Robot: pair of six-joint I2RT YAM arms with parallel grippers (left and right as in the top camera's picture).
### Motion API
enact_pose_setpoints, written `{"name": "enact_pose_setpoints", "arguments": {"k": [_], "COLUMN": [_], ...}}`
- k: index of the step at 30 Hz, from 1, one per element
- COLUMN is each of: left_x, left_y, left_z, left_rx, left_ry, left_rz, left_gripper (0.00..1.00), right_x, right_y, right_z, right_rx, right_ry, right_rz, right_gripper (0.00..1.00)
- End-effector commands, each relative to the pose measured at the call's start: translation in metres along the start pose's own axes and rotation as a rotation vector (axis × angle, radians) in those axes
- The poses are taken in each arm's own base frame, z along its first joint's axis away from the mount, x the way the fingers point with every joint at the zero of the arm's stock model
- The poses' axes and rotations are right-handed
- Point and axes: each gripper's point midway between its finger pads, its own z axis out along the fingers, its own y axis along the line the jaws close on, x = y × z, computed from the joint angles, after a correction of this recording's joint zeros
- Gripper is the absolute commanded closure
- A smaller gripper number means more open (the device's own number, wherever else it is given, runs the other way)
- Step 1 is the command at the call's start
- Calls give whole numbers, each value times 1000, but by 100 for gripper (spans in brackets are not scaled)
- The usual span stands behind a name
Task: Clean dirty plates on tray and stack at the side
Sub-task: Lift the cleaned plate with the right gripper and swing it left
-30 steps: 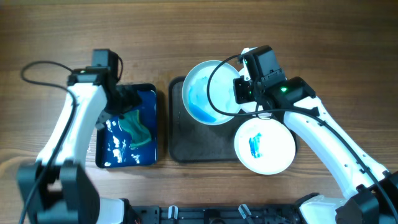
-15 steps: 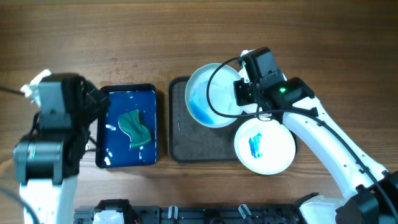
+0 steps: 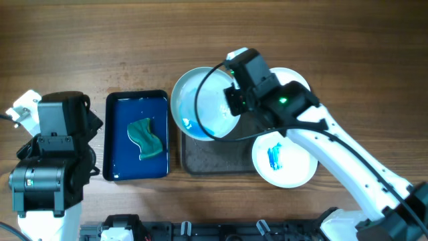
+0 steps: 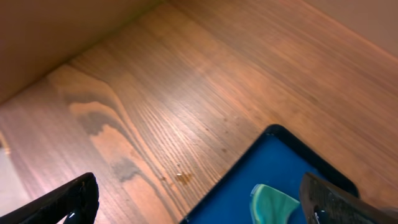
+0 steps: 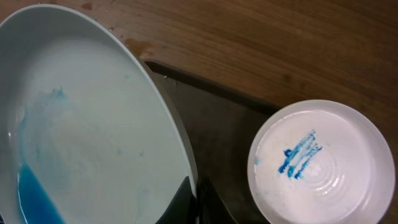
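Note:
My right gripper (image 5: 196,200) is shut on the rim of a white plate (image 5: 87,124) and holds it tilted, with blue liquid pooled at its low edge. In the overhead view this plate (image 3: 200,100) hangs over the left end of the dark grey tray (image 3: 214,157), near the blue water tray (image 3: 120,157). A green sponge (image 3: 147,138) lies in the blue tray and shows in the left wrist view (image 4: 273,199). A second white plate with a blue smear (image 3: 284,159) sits at the grey tray's right end (image 5: 320,162). My left gripper (image 4: 200,204) is open and empty to the left of the blue tray.
A third white plate (image 3: 295,75) lies behind my right arm, partly hidden. My left arm (image 3: 50,157) stands left of the blue tray. Bare wood table (image 3: 100,40) lies across the back.
My left arm rose and drew back left, out of the blue tray. My right gripper carried the tilted plate to the left, toward the blue tray.

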Motion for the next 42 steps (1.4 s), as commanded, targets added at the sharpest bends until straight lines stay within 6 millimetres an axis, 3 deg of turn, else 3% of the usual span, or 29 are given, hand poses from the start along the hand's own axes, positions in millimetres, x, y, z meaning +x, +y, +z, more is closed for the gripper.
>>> {"name": "enact_pose_setpoints", "arguments": {"k": [1, 6, 15, 24, 37, 42], "left_x": [-9, -10, -9, -2, 5, 5], "left_y": [23, 38, 69, 93, 96, 96], "left_z": [-4, -12, -43, -63, -62, -62], "left_rx": [-107, -137, -95, -63, -72, -72], "left_ry": [-62, -96, -179, -229, -201, -201], "left_rz": [-93, -186, -264, -325, -301, -301], "left_gripper": [0, 0, 0, 0, 0, 0], "right_x": [-1, 0, -28, -50, -85, -90], "right_y": [21, 56, 111, 139, 163, 170], "right_z": [18, 33, 39, 29, -3, -1], "right_rx": [-7, -45, -113, -72, 116, 236], "right_ry": [30, 53, -48, -203, -446, -492], "right_rz": [-29, -92, -147, -206, -406, -523], "right_gripper": [95, 95, 95, 95, 95, 95]}}
